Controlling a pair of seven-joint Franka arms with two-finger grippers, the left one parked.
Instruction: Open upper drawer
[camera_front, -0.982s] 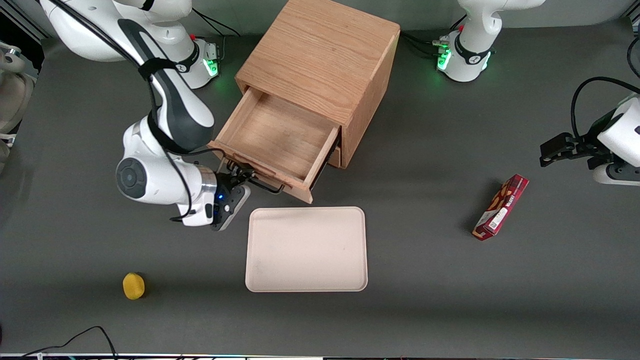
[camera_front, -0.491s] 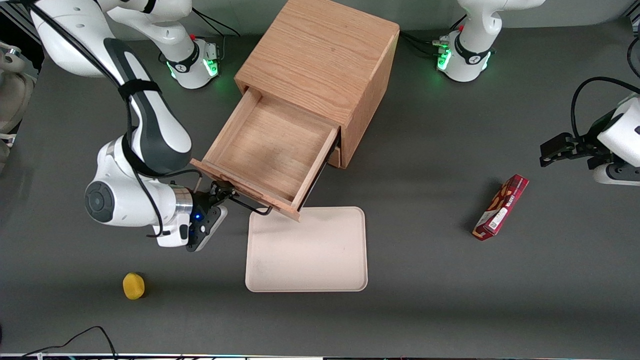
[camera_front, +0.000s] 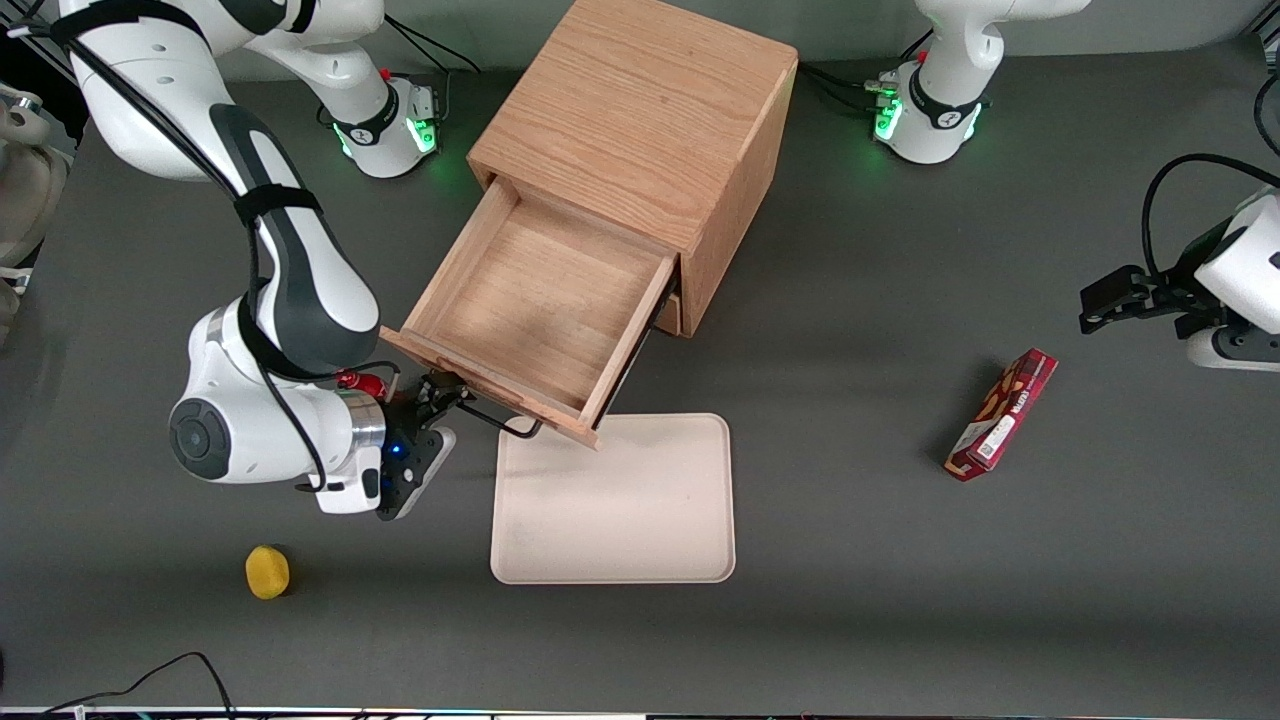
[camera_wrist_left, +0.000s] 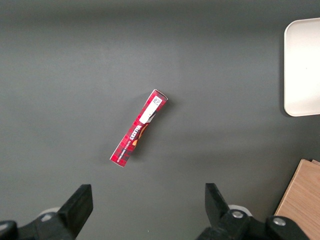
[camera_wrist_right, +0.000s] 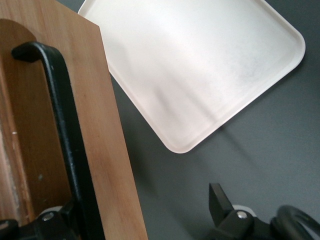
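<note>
The upper drawer (camera_front: 530, 290) of the oak cabinet (camera_front: 640, 110) stands pulled far out, and its tray is empty. Its thin black bar handle (camera_front: 495, 420) runs along the drawer front, nearer to the front camera. My right gripper (camera_front: 440, 393) is at the handle's end toward the working arm's end of the table. In the right wrist view the gripper (camera_wrist_right: 147, 220) has its fingers wide apart. The handle (camera_wrist_right: 62, 115) lies against one finger, and the drawer front (camera_wrist_right: 95, 100) stands between the two. A corner of the lower drawer (camera_front: 668, 312) shows under the upper one, still pushed in.
A beige tray (camera_front: 615, 500) lies on the table just nearer to the front camera than the drawer front, partly under it; it also shows in the right wrist view (camera_wrist_right: 200, 65). A yellow object (camera_front: 267, 572) lies near the table's front edge. A red box (camera_front: 1002, 415) lies toward the parked arm's end.
The drawer has slid farther out of the cabinet, toward the front camera, with my gripper at its handle. Over the last half second it has hardly moved.
</note>
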